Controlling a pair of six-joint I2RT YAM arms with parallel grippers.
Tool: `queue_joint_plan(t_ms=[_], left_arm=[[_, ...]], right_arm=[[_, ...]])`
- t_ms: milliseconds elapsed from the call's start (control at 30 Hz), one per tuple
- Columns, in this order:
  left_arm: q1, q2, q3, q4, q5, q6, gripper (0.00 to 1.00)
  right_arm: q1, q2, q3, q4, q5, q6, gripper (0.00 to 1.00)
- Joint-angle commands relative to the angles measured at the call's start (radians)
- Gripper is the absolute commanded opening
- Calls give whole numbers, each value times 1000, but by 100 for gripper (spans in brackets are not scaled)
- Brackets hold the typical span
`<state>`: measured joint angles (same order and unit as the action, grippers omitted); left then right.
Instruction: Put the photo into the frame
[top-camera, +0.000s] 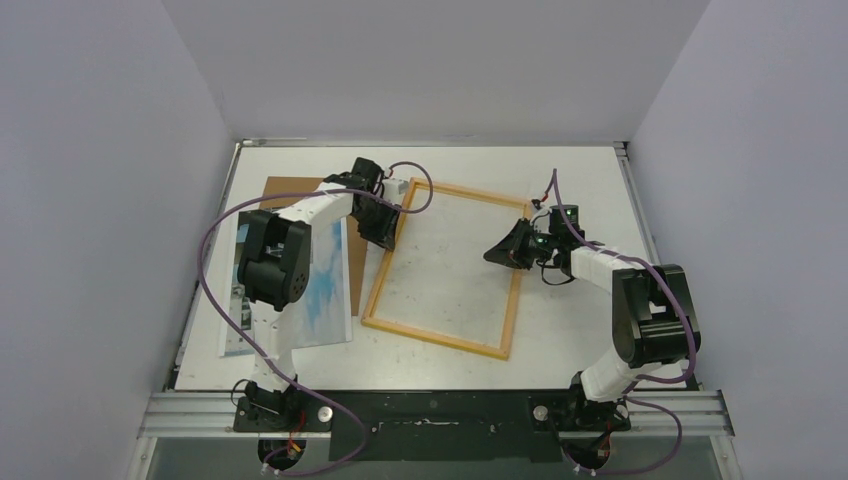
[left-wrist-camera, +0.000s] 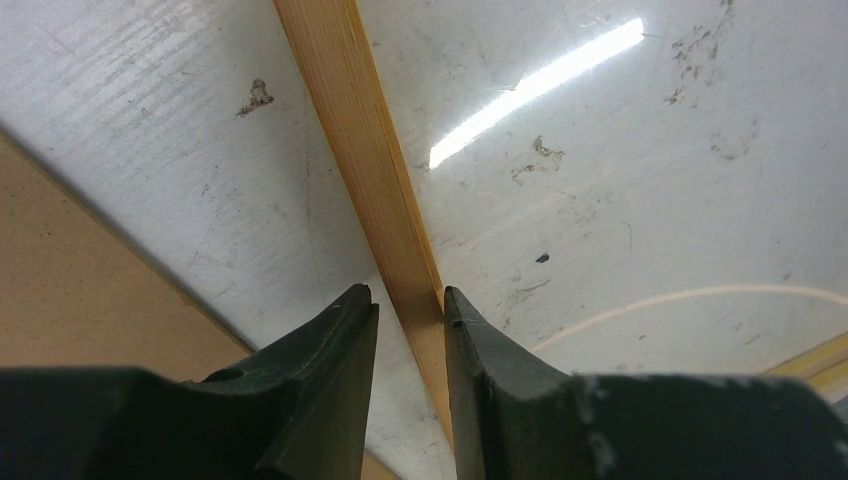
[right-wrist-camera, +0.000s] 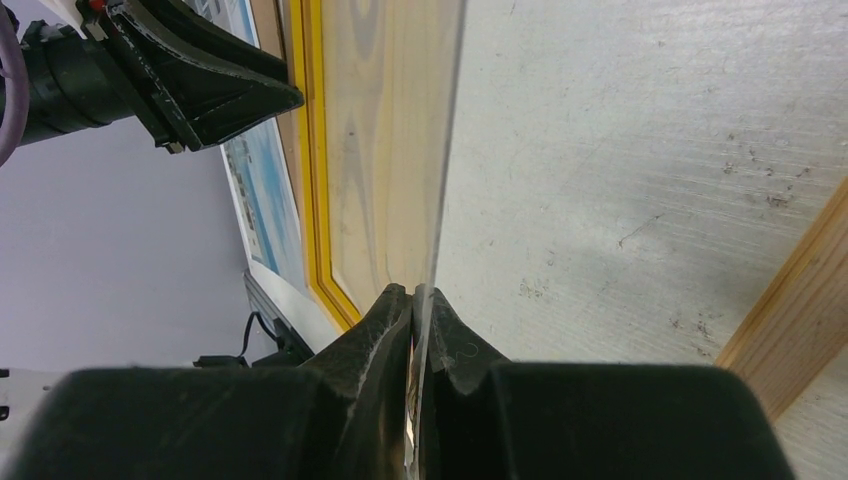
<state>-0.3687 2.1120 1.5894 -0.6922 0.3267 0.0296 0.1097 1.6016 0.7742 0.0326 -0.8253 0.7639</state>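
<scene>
Frame (top-camera: 435, 337) flat mid-table, pale wood back up. Left gripper (left-wrist-camera: 408, 300) jaws slightly parted, straddling frame's left rail. Right gripper (right-wrist-camera: 415, 290) jaws pinching edge of clear pane (right-wrist-camera: 390, 150) inside frame. Photo (top-camera: 325, 290) just left of frame, picture up, on brown board (top-camera: 290, 185).

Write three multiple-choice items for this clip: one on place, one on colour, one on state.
1. Relative to the frame, the photo lies: A inside it; B to its left; C to its right.
2. The frame's upward face is: A blue; B black; C pale wood.
3. The right tool is: A shut on a thin clear sheet; B wide open; C out of view.
Key: B, the print lies outside the left rail; C, wood colour shows from above; A, its fingers pinch the sheet's edge.
</scene>
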Motion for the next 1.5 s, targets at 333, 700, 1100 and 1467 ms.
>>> queue_joint_plan(t_ms=[333,700,1100,1467], left_arm=[[5,13,-1,42,-67,39,25],[5,7,-12,53,-46,40,25],[5,4,1,48,-8,33,25],[5,-7,25,22,36,14,25]], right_arm=[[-11,-23,9,-15,21,-49,5],[-41,-37,26,-27,-4,-42,5],[-59,17,128,-22,-125,-45,5],[-34,27,74,66,-149,16,5]])
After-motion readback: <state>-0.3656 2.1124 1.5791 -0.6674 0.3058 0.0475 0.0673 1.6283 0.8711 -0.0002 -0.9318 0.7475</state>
